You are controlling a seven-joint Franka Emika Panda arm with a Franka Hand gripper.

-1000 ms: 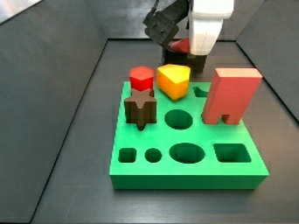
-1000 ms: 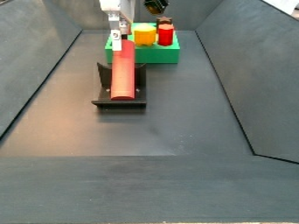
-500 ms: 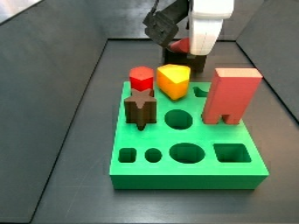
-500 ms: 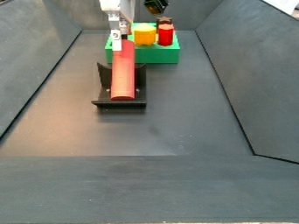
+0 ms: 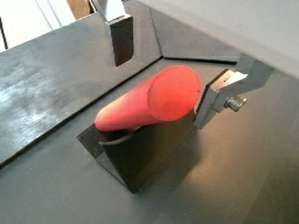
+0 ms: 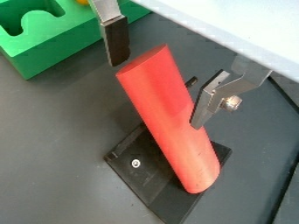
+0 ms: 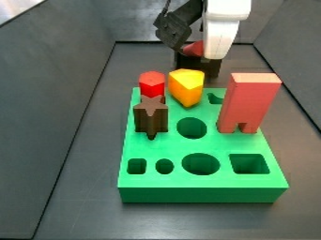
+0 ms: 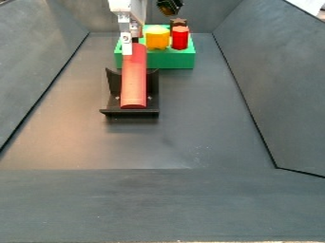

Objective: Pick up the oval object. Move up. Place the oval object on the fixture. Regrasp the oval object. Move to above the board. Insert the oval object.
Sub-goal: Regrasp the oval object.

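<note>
While I look thru a wrist view, the oval object (image 5: 149,103) lies tilted on the fixture (image 5: 142,157), its rounded end facing the cam. My hand (image 5: 173,59) straddles it w/ jaws spread wide; one finger (image 5: 121,39) stands off to one side of the rod, the opposite silver plate (image 5: 218,98) sits just beside the rod end. I can't tell if that plate touches it.

Other wrist cam: the red rod (image 6: 166,112) runs lengthwise across the fixture base plate (image 6: 146,166), and the hand (image 6: 158,70) is around its upper part, fingers (image 6: 114,39) apart from it on at least the dark-pad side. A corner of the green board (image 6: 45,39) shows past that finger.

Side view: hand (image 7: 191,45) hangs behind the board (image 7: 201,155), rod mostly hidden by the arm. On the board stand a pink block (image 7: 247,102), yellow piece (image 7: 186,86), red hex peg (image 7: 152,85) and brown star peg (image 7: 150,117).

Other side view: oval object (image 8: 133,76) rests on the fixture (image 8: 129,102) on the floor, just in front of the board (image 8: 172,57), w/ the hand (image 8: 124,40) at its far end.
</note>
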